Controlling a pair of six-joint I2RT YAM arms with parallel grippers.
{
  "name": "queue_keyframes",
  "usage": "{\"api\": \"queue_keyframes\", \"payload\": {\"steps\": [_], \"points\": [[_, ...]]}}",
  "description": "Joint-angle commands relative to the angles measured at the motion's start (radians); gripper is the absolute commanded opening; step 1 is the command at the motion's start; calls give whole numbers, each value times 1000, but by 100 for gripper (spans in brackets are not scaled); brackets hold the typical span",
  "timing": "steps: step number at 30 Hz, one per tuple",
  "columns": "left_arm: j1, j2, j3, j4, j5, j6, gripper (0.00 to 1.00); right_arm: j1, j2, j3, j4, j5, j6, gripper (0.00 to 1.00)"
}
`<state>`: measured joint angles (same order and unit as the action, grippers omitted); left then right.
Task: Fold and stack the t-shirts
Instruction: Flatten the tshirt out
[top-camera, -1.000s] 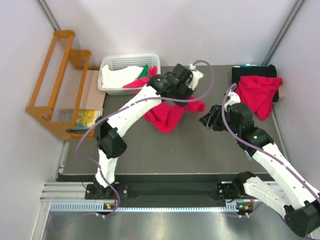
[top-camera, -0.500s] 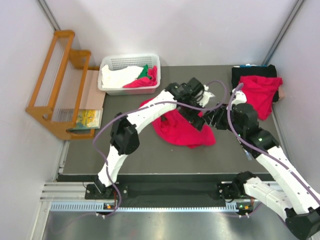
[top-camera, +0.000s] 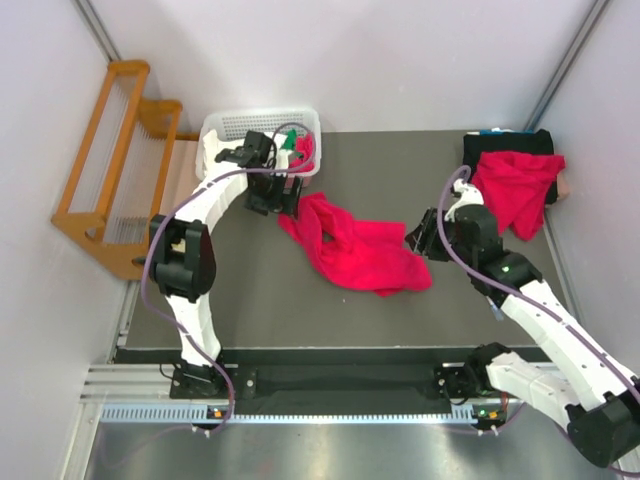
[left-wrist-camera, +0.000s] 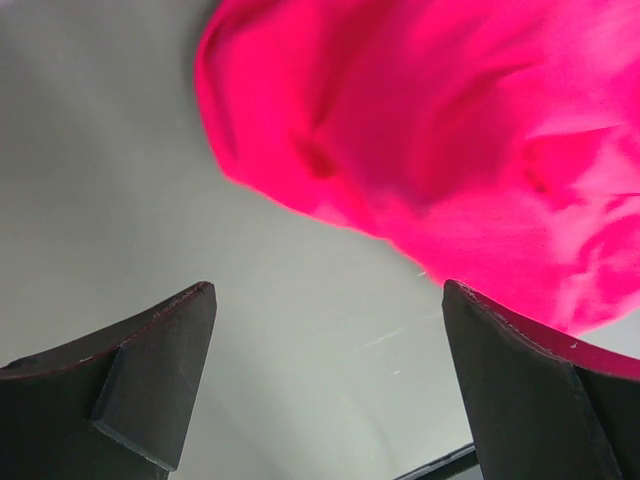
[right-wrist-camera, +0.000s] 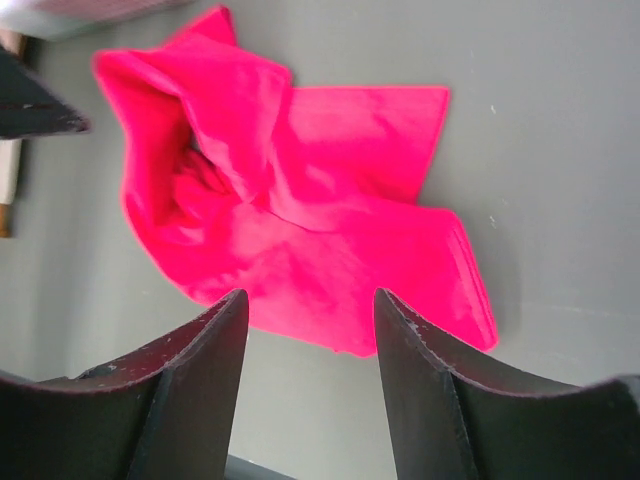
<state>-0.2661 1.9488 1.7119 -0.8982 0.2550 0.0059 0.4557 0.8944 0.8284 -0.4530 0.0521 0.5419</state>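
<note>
- Red t-shirt (top-camera: 360, 255): lies crumpled mid-table (top-camera: 250, 300), loose and unfolded, cloth bunched thickest at its far-left end.
- Second red t-shirt (top-camera: 515, 190): heaped over a black bundle (top-camera: 500, 148) in the far-right corner, well apart from the first.
- Left pincer (left-wrist-camera: 328, 300): jaws spread wide, nothing between them. It sits near the basket (top-camera: 255, 122), just beside the shirt's far-left end. In the wrist view the cloth lies ahead of the fingers, not between them.
- Right pincer (right-wrist-camera: 310, 300): jaws about half open, holding nothing. It hangs at the shirt's right edge, and the wrist view looks down across the whole garment.
- Key relation: the shirt lies between the two pincers. Its long axis runs on a slant from far-left, by the basket, to near-right.
- Each arm is close to its own end, neither clearly nearer. Both hang well above the cloth, the right one higher.
- Judgement: no fold made yet. The shirt likely wants spreading flat first, each pincer taking the end beside it.
</note>
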Motion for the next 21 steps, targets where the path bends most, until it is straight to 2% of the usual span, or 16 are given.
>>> {"api": "queue_keyframes", "payload": {"steps": [1,7,11,21], "points": [[-27,-34,-46,85,0,19,99,-8,41,-20,54,34,-20,54],[-30,33,69,55,61,-38,99,-55,133,-31,106,29,-45,54],[-33,52,135,64,64,-49,99,-143,234,-48,183,-79,-43,54],[-51,125,138,131,79,-92,99,-190,517,1,289,-188,-62,51]]}}
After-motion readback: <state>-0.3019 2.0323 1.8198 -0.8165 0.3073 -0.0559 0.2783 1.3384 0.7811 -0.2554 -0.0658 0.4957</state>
